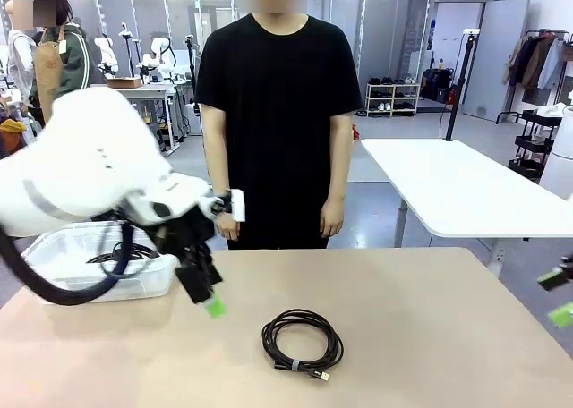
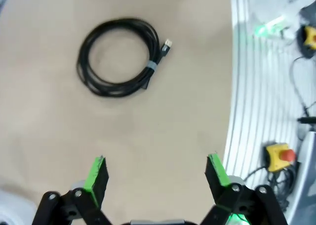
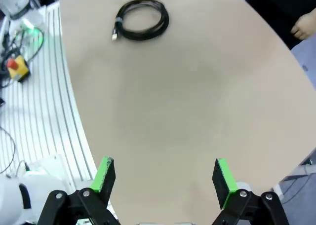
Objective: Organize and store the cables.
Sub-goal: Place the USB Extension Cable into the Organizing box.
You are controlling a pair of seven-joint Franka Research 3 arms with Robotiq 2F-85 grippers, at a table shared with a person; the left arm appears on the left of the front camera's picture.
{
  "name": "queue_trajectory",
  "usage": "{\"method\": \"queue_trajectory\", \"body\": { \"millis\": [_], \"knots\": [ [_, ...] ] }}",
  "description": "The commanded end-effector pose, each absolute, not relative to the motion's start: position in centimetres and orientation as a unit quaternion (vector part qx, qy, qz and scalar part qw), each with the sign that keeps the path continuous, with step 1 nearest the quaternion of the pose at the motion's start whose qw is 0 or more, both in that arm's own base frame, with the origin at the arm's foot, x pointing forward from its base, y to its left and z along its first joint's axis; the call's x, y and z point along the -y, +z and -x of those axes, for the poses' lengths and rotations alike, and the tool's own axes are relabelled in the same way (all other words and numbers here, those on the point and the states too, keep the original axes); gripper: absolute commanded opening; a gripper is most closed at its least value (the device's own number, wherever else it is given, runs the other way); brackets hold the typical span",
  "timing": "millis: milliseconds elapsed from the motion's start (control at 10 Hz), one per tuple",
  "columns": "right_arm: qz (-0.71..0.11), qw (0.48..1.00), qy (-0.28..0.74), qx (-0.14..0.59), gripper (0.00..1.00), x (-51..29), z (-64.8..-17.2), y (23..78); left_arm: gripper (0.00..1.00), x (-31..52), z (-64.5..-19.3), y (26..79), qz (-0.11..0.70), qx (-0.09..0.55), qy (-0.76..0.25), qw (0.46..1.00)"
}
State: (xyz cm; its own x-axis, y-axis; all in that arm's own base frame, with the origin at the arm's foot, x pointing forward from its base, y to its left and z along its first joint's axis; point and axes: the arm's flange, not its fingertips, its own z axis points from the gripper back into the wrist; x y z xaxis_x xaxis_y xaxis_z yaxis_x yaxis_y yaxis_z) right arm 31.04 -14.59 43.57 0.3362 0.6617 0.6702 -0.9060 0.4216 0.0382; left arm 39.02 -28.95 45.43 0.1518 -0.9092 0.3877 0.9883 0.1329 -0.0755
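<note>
One coiled black cable [image 1: 302, 343] lies on the tan table near its middle front, bound by a grey tie, its plug end toward the front. It appears as the cable [image 2: 120, 56] ahead of my left fingers, and as the cable [image 3: 141, 20] far off in the right wrist view. Another black cable [image 1: 125, 255] lies inside the clear bin [image 1: 63, 276] at the left. My left gripper [image 1: 208, 293] hangs open above the table, left of the coil, nothing between its green pads. My right gripper [image 1: 559, 297] is open at the right edge; its pads are empty in the right wrist view [image 3: 164, 176].
A person in black stands at the far side of the table [image 1: 430, 336], hands down at their sides. A white table [image 1: 466, 189] stands behind at the right. In the wrist views a ribbed white base [image 2: 252, 111] with an emergency stop button [image 2: 280, 155] borders the table's near edge.
</note>
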Motion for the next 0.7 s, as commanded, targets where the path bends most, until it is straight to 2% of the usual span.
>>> {"method": "queue_trajectory", "body": {
  "millis": [0,300,400,600],
  "knots": [
    [-0.193,0.761,0.535,0.312,1.0,12.4,-22.1,37.1,1.0,33.2,-40.6,43.7,0.122,0.114,-0.668,0.725],
    [-0.172,0.735,0.571,0.323,1.0,14.3,-19.0,35.0,1.0,38.1,-41.3,41.1,0.09,0.111,-0.713,0.686],
    [-0.191,0.756,0.542,0.314,1.0,20.1,-26.6,41.8,1.0,39.2,-41.3,40.2,0.086,0.099,-0.72,0.682],
    [-0.191,0.756,0.542,0.314,1.0,20.1,-26.6,41.8,1.0,41.4,-40.9,38.1,0.09,0.081,-0.736,0.667]
  ]
}}
